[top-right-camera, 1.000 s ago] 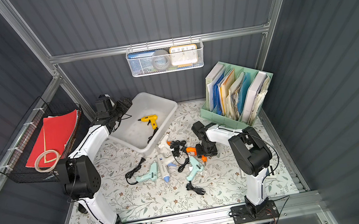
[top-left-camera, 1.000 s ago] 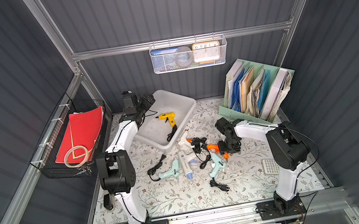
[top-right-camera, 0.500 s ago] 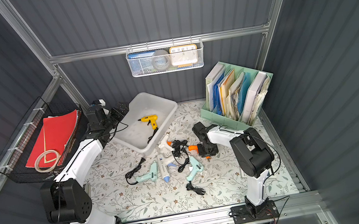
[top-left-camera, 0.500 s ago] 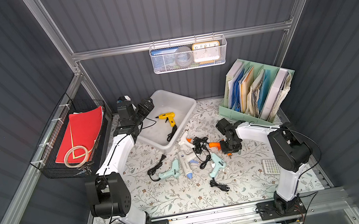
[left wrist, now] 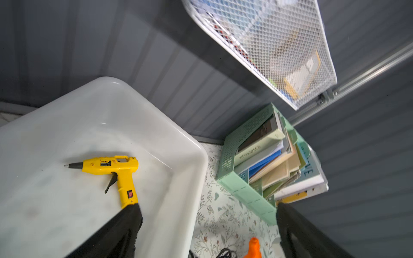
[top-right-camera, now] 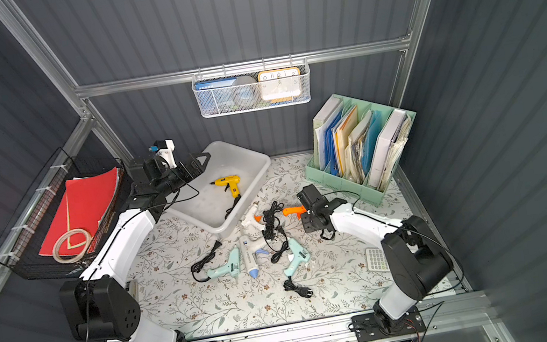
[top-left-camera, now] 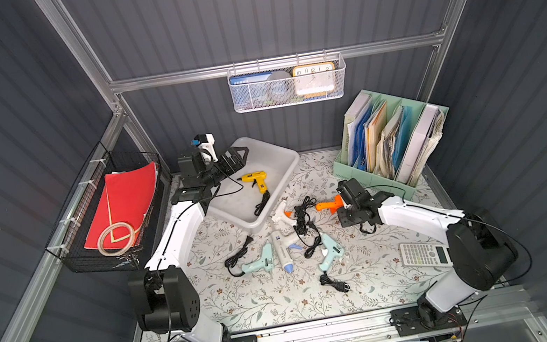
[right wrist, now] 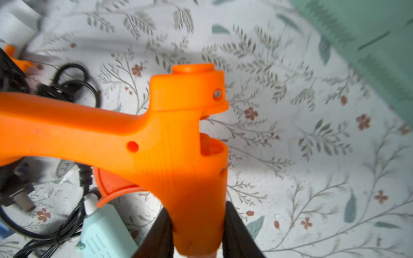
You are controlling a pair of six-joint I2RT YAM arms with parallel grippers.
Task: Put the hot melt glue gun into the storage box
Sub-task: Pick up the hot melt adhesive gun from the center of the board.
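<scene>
The right gripper (right wrist: 199, 225) is clamping the orange hot melt glue gun (right wrist: 169, 143) by one end of its body, its black fingers (right wrist: 161, 230) pressing on either side; in both top views the gun (top-left-camera: 328, 205) is sticking out from the gripper toward the tangle of black cords (top-left-camera: 303, 217), outside the storage box (top-left-camera: 285, 162) and between it and the mint-green file organiser (top-left-camera: 356, 170); whether it is touching the floral mat (top-left-camera: 266, 301) I cannot tell.

The left gripper (top-left-camera: 242, 157) is hovering over the far left corner of the storage box with its jaws spread wide and nothing between them; the box is sitting at an angle at the back left of the mat, and a yellow glue gun (left wrist: 111, 165) is lying on its side inside, its cord trailing toward the near wall.

Just in front of the box, a small white glue gun (top-left-camera: 280, 215), a longer white glue gun with a blue tip (top-left-camera: 281, 248) and two pale mint glue guns (top-left-camera: 259, 260) (top-left-camera: 330, 251) are lying loose on the mat; a calculator (top-left-camera: 424, 253) is lying near the right arm's base.
</scene>
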